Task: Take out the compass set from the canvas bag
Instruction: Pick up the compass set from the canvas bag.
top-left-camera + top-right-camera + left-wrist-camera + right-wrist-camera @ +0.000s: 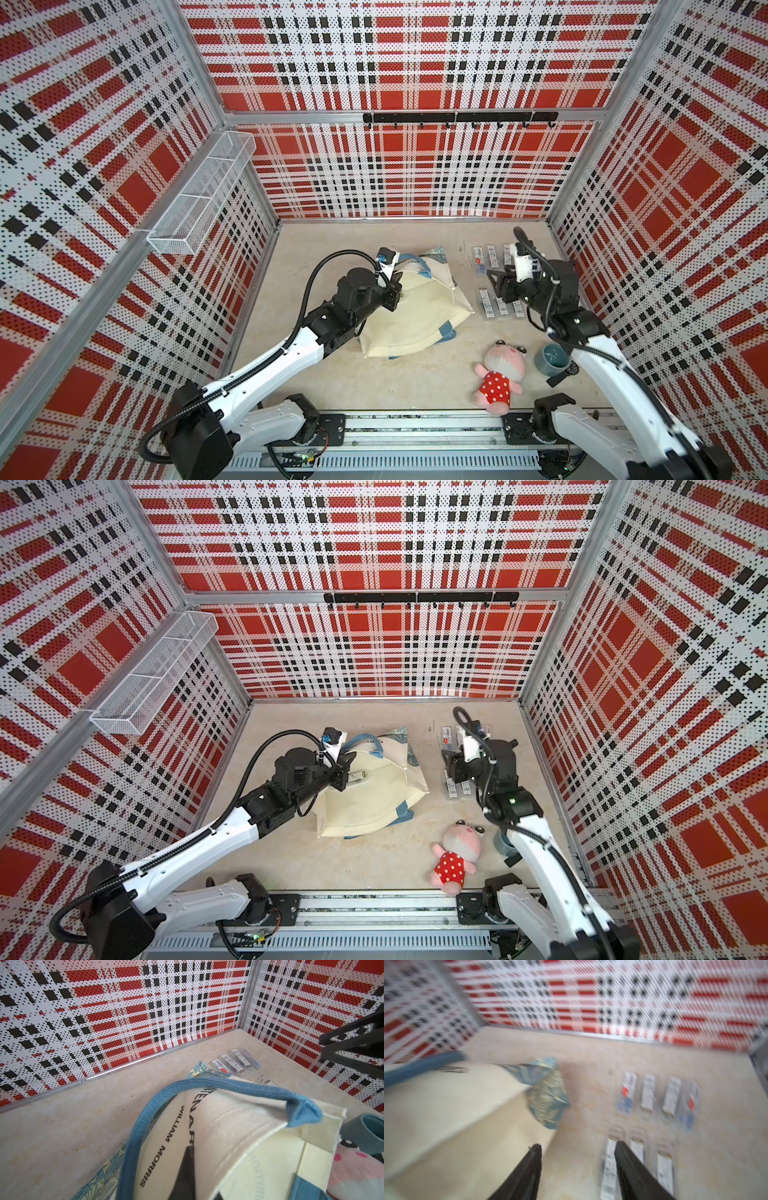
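Fetching the set from the propped-open bag

The left fingers (187, 1167) are clamped on the canvas bag (419, 316) rim, lifting its mouth. A compass set (359, 776) lies just inside. The right fingers (627, 1159), half spread and empty above the counter (353, 386), should enter low and grip its long sides.

From the canvas bag (419, 316): my left gripper (392, 297) at its left rim, a long packet (359, 776) inside its mouth. Right of it, two rows of packets (490, 255), my right gripper above them. Plush toy (500, 370) and cup (550, 359) lie rightward, nearer me.
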